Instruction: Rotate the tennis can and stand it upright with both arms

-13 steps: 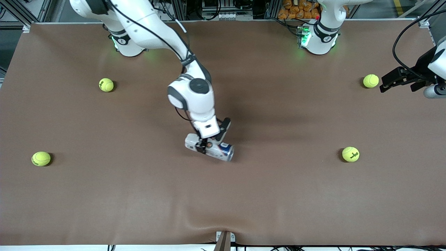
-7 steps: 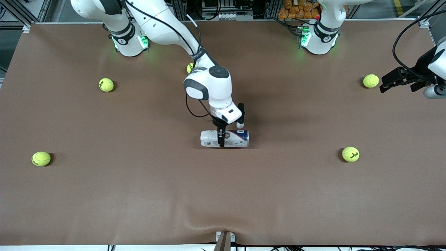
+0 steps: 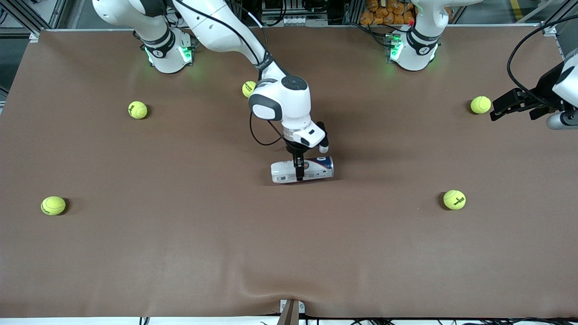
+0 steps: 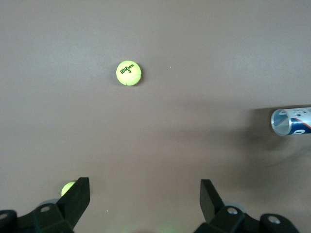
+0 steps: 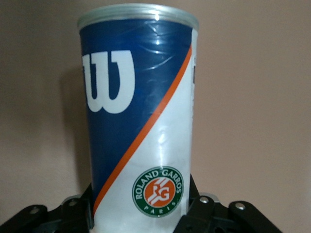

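Tennis balls at the right arm's end: one (image 3: 53, 205) near the front camera, one (image 3: 137, 109) farther back. A third ball (image 3: 248, 88) sits beside the right arm's forearm. The tennis can (image 3: 302, 169) lies on its side mid-table. The right gripper (image 3: 298, 173) straddles its middle, fingers either side of the label; cannot tell whether they pinch it or stand just clear. Toward the left arm's end, two more balls (image 3: 454, 199) (image 3: 480, 104). The left gripper (image 3: 515, 102) waits high above the table, fingers (image 4: 77, 196) spread wide, holding nothing.
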Controlling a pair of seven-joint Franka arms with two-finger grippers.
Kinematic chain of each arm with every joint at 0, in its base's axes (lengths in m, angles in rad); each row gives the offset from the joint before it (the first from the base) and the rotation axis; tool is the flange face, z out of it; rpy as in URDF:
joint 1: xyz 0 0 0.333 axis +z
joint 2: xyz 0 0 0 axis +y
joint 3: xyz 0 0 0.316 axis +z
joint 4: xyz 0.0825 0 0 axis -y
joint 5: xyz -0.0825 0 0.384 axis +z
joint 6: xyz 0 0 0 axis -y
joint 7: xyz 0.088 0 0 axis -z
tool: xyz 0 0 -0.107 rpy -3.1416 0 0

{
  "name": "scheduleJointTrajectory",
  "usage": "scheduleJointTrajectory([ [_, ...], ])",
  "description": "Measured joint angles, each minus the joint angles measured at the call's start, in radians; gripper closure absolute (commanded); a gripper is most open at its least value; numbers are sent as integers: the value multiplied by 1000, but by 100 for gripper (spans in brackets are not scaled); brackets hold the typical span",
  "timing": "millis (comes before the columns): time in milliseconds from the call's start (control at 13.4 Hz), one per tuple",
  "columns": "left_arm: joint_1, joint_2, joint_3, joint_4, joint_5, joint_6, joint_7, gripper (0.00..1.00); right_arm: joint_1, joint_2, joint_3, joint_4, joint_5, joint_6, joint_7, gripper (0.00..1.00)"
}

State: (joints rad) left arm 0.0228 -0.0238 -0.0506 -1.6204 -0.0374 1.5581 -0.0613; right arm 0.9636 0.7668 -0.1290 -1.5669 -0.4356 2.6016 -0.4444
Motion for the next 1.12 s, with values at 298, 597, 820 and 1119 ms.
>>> scheduleJointTrajectory([
  [298,0,5,0,0,-1,0,0,0,21,17,0,0,0,0,0,0],
  [597,0,17,0,0,-25,-3,3,0,21,17,-4,4,0,2,1,0],
  [820,1,33,0,-1,-51,-4,3,0,21,15,-7,13,0,0,1,0],
  [1119,2,67,2,-1,-148,-4,3,0,19,-28,-14,23,2,-69,1,0],
])
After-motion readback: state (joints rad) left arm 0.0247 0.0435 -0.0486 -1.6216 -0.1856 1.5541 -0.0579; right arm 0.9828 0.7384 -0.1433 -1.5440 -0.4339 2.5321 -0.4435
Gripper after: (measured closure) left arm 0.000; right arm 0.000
